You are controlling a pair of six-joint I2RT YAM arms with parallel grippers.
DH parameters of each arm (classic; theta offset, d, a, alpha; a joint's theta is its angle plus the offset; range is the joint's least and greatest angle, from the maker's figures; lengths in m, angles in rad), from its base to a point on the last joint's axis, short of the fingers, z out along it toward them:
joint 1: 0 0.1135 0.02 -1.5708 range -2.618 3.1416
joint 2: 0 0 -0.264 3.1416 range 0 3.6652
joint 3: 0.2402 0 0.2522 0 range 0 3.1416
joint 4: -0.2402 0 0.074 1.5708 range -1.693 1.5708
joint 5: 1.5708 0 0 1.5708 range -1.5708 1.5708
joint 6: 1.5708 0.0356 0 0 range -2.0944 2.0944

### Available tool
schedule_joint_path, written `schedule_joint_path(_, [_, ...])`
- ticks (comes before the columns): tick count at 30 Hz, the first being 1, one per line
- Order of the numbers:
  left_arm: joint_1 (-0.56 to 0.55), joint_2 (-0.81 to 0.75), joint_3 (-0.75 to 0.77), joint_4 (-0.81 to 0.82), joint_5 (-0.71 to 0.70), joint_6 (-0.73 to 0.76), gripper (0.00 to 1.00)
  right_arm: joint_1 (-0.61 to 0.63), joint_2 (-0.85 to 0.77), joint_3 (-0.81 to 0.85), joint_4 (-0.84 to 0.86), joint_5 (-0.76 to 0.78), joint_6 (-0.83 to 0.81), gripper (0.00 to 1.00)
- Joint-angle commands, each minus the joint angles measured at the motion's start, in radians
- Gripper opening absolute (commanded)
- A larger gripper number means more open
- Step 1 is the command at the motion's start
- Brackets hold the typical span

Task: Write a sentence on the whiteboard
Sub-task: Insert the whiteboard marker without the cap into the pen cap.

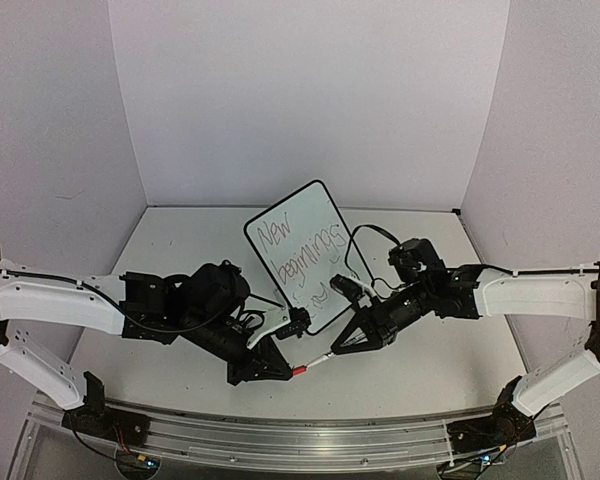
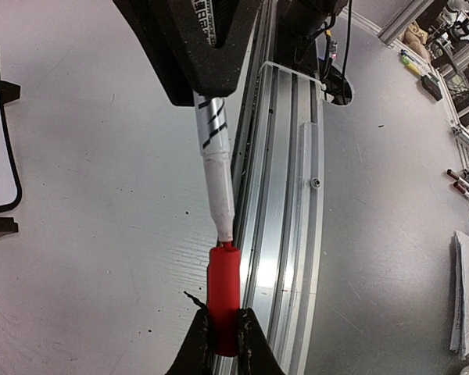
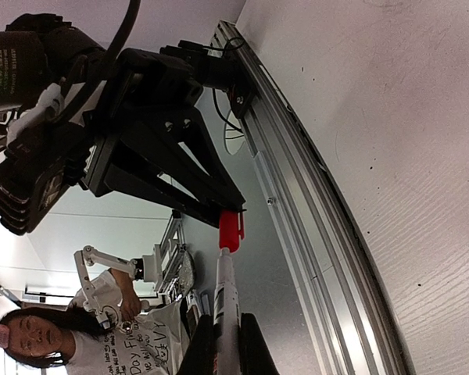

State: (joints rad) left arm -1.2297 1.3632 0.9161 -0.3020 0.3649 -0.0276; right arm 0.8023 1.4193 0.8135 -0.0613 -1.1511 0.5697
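The whiteboard (image 1: 325,215) stands tilted at mid-table; its corner shows in the left wrist view (image 2: 8,156). The sentence (image 1: 302,255) reads "New beginnings", and a third line is partly hidden by my right gripper. My left gripper (image 1: 285,371) (image 2: 223,336) is shut on a red marker cap (image 1: 300,370) (image 2: 223,293) (image 3: 230,230). My right gripper (image 1: 342,346) (image 3: 225,348) is shut on the white marker (image 1: 320,359) (image 2: 216,172) (image 3: 225,305). The marker's tip sits at the cap's mouth, just in front of the board.
An aluminium rail (image 1: 280,432) (image 2: 285,195) (image 3: 313,219) runs along the table's near edge, right under the marker and cap. White walls enclose the table on three sides. A black cable (image 1: 365,235) loops beside the board's right edge.
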Motion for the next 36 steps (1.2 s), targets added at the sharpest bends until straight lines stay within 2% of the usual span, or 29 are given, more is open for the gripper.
schedule_joint_path(1, [-0.003, -0.008, 0.029, 0.045, 0.009, -0.013, 0.0, 0.009, 0.006, 0.03, 0.031, -0.022, 0.002, 0.0])
schedule_joint_path(17, [-0.003, -0.016, 0.035, 0.098, 0.008, -0.034, 0.0, 0.024, 0.015, 0.044, 0.054, -0.008, 0.016, 0.0])
schedule_joint_path(28, [-0.003, 0.006, 0.045, 0.24, -0.056, -0.078, 0.0, 0.043, 0.009, 0.052, 0.096, -0.001, 0.038, 0.0])
schedule_joint_path(36, [-0.003, 0.035, 0.1, 0.25, -0.1, -0.05, 0.0, 0.07, 0.023, 0.039, 0.095, 0.025, 0.031, 0.0])
